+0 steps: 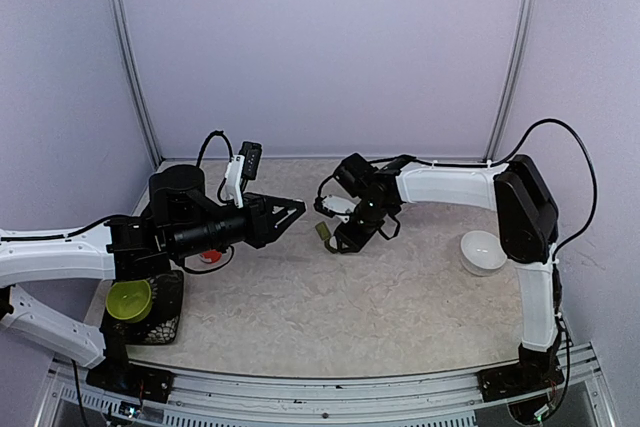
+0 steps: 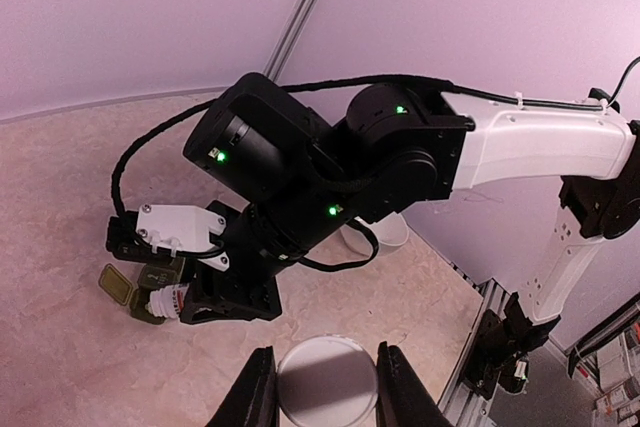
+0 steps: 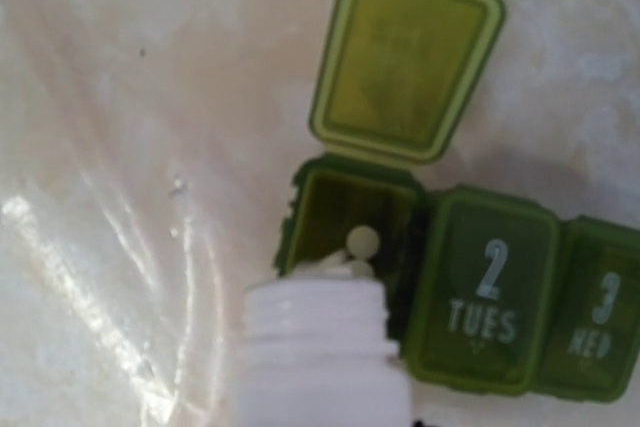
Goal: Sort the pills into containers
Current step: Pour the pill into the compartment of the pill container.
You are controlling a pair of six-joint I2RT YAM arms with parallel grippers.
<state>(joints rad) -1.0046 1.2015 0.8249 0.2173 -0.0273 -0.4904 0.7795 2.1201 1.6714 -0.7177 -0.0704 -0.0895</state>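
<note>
The containers (image 3: 490, 297) are a dark green pill box on the table. Its first cell (image 3: 345, 212) has its lid (image 3: 405, 57) flipped open, and the cells marked 2 TUES and 3 WED are closed. A white bottle (image 3: 320, 357) is tipped with its mouth at the open cell. A few whitish pills (image 3: 363, 240) show just past the mouth, inside that cell's outline. My right gripper (image 1: 348, 237) is shut on the bottle (image 2: 165, 299), its fingers hidden in the right wrist view. My left gripper (image 2: 323, 352) hovers above the table, shut on a round white cap (image 2: 322, 392).
A white bowl (image 1: 483, 252) stands at the right of the table. A lime-green bowl (image 1: 130, 299) rests on a black stand at the near left. The table's metal rail (image 2: 480, 337) runs along the near edge. The left gripper (image 1: 298, 210) is close to the right arm's wrist.
</note>
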